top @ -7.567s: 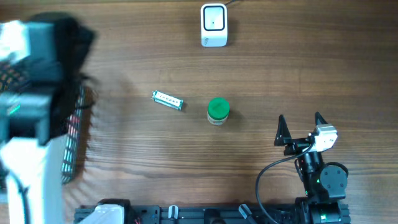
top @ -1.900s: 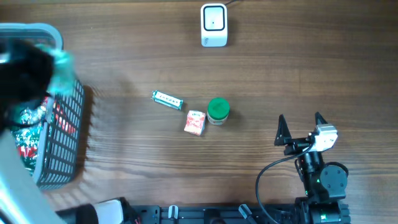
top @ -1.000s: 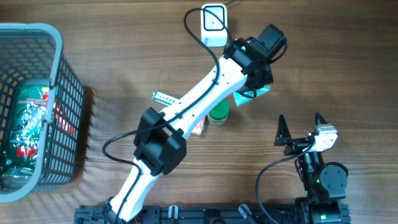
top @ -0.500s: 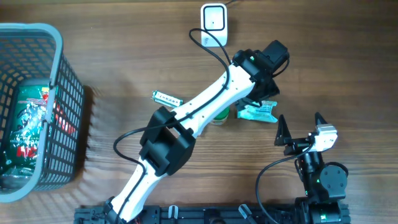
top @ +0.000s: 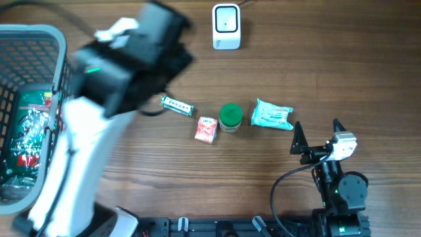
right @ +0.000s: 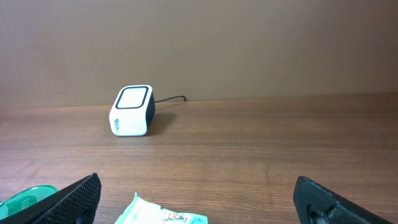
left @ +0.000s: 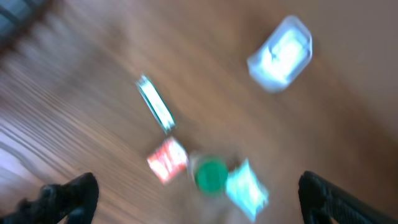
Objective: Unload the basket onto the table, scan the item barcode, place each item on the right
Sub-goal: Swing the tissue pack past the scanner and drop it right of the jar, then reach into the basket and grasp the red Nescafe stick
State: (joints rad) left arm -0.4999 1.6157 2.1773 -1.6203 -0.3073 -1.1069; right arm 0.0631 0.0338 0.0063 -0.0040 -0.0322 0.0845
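Left arm [top: 99, 99] back toward basket [top: 39, 29] | teal packet [top: 272, 114] beside jar [top: 231, 116] | left tool [left: 198, 194], right tool [right: 198, 194] spread wide

Table [top: 342, 66] holds scanner [top: 226, 26], basket [top: 26, 29], jar [top: 231, 116], teal packet [top: 272, 114], red packet [top: 206, 130], stick [top: 177, 105].

So the left arm [top: 79, 151] is one big blurry smear up the left side of the overhead frame: a white link rising from the bottom left corner to a dark wrist [top: 148, 46] near the top, left of centre. The business end is lost in the blur there. Its own wrist view shows the left gripper [left: 196, 186] spread wide, a dark fingertip in each bottom corner and nothing pinched. The right arm [top: 342, 191] sits folded at the lower right of the overhead. The right gripper [top: 317, 125] points up the frame, jaws wide apart and empty.
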